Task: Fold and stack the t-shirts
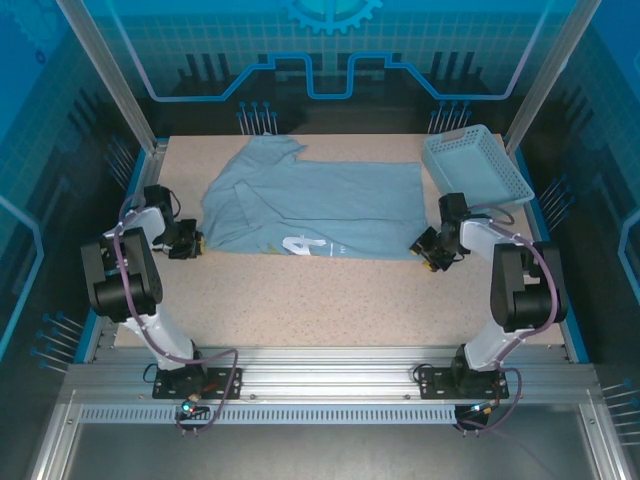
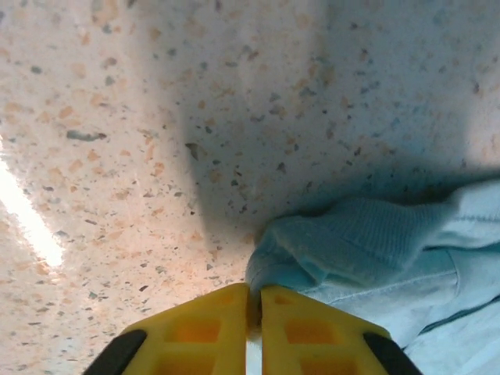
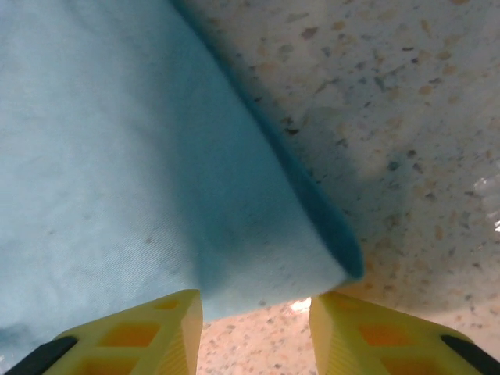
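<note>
Left gripper (image 1: 196, 241): jaws clamped together on the bunched near-left corner of the t-shirt (image 1: 320, 205). Right gripper (image 1: 427, 250): fingers apart, astride the near-right corner, not closed on it. T-shirt: spread flat on the far half of the table (image 1: 300, 300), collar near left, white lettering at the near edge. Basket (image 1: 475, 165): far right corner, just beside the t-shirt.

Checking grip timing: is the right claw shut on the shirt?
No, the right claw stands open, its fingers either side of the shirt corner.
</note>
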Robot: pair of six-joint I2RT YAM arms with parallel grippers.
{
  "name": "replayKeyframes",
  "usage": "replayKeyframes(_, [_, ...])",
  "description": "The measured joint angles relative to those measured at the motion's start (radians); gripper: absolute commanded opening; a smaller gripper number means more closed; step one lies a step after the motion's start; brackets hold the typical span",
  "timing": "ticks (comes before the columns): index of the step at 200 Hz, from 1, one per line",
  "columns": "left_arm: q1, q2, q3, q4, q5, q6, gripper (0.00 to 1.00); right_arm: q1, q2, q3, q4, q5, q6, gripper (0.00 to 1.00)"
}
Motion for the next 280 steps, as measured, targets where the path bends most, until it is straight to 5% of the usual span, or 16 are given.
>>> replayKeyframes(51, [0.002,0.002,0.059,-0.054,-0.051,0.037,0.0,-0.002,0.056,0.062,-0.053,0.055,-0.003,0.0])
replayKeyframes(127, [0.011,-0.027,0.067,-0.187,-0.104,0.132,0.0,0.015,0.048,0.08,-0.117,0.158,-0.018,0.0])
replayKeyframes(198, [0.011,-0.185,-0.115,-0.243,-0.178,0.192,0.0,0.035,-0.111,-0.03,-0.212,0.212,-0.023,0.0])
replayKeyframes(205, [0.011,-0.186,-0.134,-0.242,-0.183,0.197,0.06,0.036,-0.119,-0.054,-0.212,0.205,-0.02,0.0])
replayKeyframes(240, [0.006,-0.196,-0.163,-0.237,-0.218,0.244,0.52,0.046,-0.174,-0.134,-0.212,0.19,-0.01,0.46])
replayKeyframes(280, [-0.143,-0.352,-0.141,-0.224,-0.229,0.246,0.57,0.057,-0.502,-0.242,-0.103,0.165,-0.035,0.58])
